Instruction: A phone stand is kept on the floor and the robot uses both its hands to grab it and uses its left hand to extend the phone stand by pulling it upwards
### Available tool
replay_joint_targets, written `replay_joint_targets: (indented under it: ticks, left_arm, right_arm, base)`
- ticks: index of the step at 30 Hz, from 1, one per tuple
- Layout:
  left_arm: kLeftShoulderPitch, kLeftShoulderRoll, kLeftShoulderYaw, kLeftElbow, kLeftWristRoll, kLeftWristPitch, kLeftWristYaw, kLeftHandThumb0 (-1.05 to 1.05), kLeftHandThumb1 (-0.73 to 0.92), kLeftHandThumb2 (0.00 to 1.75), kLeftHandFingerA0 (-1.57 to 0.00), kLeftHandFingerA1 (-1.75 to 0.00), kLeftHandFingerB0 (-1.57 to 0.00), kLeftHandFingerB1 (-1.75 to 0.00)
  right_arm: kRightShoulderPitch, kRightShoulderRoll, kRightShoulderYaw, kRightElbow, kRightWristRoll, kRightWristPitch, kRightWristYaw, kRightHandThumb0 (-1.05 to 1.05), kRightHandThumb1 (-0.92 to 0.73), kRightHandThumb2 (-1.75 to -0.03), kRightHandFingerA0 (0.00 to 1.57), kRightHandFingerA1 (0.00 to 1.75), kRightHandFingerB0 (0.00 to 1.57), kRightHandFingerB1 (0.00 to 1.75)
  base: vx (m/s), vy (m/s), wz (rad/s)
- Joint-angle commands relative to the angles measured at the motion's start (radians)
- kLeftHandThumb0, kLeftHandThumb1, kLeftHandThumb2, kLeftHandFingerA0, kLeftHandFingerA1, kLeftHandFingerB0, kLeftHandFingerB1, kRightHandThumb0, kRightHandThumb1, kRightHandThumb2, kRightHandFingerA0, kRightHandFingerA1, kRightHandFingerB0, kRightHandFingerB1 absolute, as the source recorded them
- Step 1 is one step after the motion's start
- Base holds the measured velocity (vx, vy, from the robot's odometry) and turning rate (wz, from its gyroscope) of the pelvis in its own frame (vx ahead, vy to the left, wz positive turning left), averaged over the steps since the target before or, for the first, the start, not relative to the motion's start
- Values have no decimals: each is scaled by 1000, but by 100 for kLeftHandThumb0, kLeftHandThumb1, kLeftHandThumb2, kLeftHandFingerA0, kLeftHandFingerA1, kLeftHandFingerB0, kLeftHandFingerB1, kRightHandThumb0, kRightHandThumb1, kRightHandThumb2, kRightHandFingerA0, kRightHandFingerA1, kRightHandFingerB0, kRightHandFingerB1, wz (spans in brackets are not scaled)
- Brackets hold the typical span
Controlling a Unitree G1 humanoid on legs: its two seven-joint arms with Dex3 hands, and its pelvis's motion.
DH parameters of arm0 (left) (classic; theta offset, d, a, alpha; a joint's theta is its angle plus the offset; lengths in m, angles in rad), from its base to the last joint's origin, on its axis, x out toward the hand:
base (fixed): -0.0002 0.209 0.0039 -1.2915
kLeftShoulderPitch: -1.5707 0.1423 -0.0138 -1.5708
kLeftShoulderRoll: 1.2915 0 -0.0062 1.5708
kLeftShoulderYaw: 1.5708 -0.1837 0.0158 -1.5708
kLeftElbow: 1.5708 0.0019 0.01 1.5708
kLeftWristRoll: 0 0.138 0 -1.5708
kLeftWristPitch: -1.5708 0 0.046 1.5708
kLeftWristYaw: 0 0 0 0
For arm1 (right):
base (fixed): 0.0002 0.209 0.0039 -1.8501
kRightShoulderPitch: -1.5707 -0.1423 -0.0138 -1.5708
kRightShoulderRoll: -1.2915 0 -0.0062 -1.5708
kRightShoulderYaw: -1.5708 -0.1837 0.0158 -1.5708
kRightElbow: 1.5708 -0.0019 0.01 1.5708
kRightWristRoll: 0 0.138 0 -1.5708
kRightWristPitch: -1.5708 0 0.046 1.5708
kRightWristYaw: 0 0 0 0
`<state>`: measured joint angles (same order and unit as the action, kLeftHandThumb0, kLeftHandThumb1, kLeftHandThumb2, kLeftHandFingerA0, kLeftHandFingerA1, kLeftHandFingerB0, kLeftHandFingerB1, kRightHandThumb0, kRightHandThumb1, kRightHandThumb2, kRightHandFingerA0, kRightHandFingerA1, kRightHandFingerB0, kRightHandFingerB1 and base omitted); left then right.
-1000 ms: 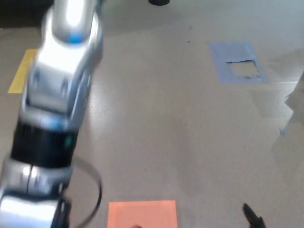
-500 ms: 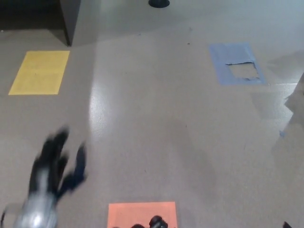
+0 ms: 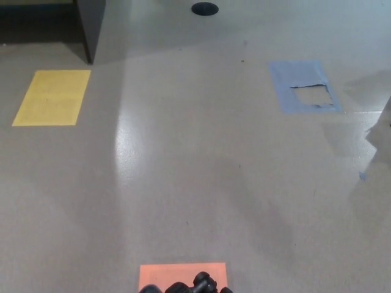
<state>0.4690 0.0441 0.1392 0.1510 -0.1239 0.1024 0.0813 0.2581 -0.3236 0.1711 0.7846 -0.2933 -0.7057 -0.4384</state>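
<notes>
Only the top of a black knobbly object [image 3: 194,285] pokes in at the bottom edge of the head view, in front of an orange floor patch [image 3: 160,274]. It looks like the upper end of the phone stand, and the rest of it is cut off below the picture. Neither of my hands nor any part of my arms shows.
Grey floor fills the view. A yellow patch [image 3: 53,97] lies at the far left, and a blue taped patch [image 3: 303,85] with a torn middle at the far right. A dark furniture leg [image 3: 90,27] stands at the top left, a black disc [image 3: 204,8] at the top.
My left arm filled the left side a second ago, its hand then sank at the lower left, and now it has left the view. The black object shows a little more at the bottom.
</notes>
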Motion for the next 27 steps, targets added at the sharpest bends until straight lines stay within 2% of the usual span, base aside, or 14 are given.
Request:
replay_joint_targets:
  ticks: [1, 3, 4, 5, 6, 7, 8, 13, 14, 16, 17, 19, 20, 27]
  left_arm:
    - [339, 21, 132, 8, -118, -739, -285, -89, 75, 112, 0, -25, -17, -42]
    - [334, 26, 134, 5, -117, -741, -285, -86, 74, 112, 0, -27, -18, -43]
    - [329, 29, 134, 10, -114, -745, -283, -89, 86, 73, -9, -24, -16, -28]
    - [325, 32, 132, 17, -112, -747, -286, -86, 71, 112, 0, -35, -18, -45]
    - [330, 30, 129, 16, -116, -743, -294, -86, 71, 112, 0, -35, -18, -45]
    - [329, 30, 128, 19, -115, -747, -296, -89, 91, 69, -13, -26, -20, -28]
    - [330, 29, 122, 25, -111, -759, -297, -38, 41, 105, 0, -48, 0, -46]
    - [321, 41, 111, 53, -87, -794, -293, -37, 44, 106, 0, -49, 0, -47]
    - [321, 40, 110, 54, -93, -797, -301, -84, 89, 68, -15, -26, -15, -28]
    - [318, 42, 110, 66, -88, -816, -299, -83, 89, 69, -15, -25, -12, -26]
    - [314, 43, 110, 77, -82, -832, -297, -78, 70, 109, -5, -41, -3, -37]
    - [311, 38, 113, 79, -86, -847, -296, -84, 73, 109, -10, -43, 0, -38]
    - [308, 37, 113, 83, -97, -853, -308, -90, 77, 109, -6, -39, -5, -36]
    - [305, 43, 111, 111, -91, -862, -318, -90, 78, 110, -5, -37, -5, -38]
  right_arm:
    - [97, -231, 38, -110, -225, -31, 10, -105, -90, -73, 0, 34, 0, 16]
    - [88, -229, 46, -103, -232, -39, 6, -105, -90, -72, 0, 28, 0, 12]
    - [87, -227, 47, -103, -231, -41, 6, -105, -89, -72, 0, 30, 0, 11]
    - [82, -219, 48, -102, -227, -43, 3, -105, -85, -72, 0, 29, 0, 16]
    - [79, -212, 49, -100, -225, -42, -2, -105, -85, -72, 0, 29, 0, 16]
    - [81, -210, 49, -103, -225, -38, -1, -105, -82, -73, 0, 39, 0, 14]
    - [85, -205, 50, -107, -228, -27, -10, -105, -78, -72, 0, 51, 0, 23]
    - [108, -198, 47, -125, -236, -7, -33, -105, -81, -70, 0, 55, 0, 29]
    - [113, -196, 46, -129, -238, -4, -33, -105, -83, -73, 0, 55, 0, 30]
    - [114, -196, 46, -132, -246, 3, -41, -105, -78, -71, 0, 51, 0, 28]
    - [111, -197, 49, -122, -253, 1, -51, -105, -83, -70, 0, 50, 0, 23]
    - [110, -195, 50, -118, -258, 6, -58, -105, -81, -72, 0, 54, 0, 29]
    - [112, -196, 50, -122, -259, 14, -54, -105, -90, -73, 0, 57, 0, 31]
    - [119, -199, 41, -104, -249, -11, -55, -105, -92, -87, 0, 62, 0, 35]
  base:
    - [0, 0, 0]
    - [0, 0, 0]
    - [0, 0, 0]
    - [0, 0, 0]
    - [0, 0, 0]
    - [0, 0, 0]
    - [0, 0, 0]
    - [0, 0, 0]
    - [0, 0, 0]
    - [0, 0, 0]
    - [0, 0, 0]
    - [0, 0, 0]
    - [0, 0, 0]
    - [0, 0, 0]
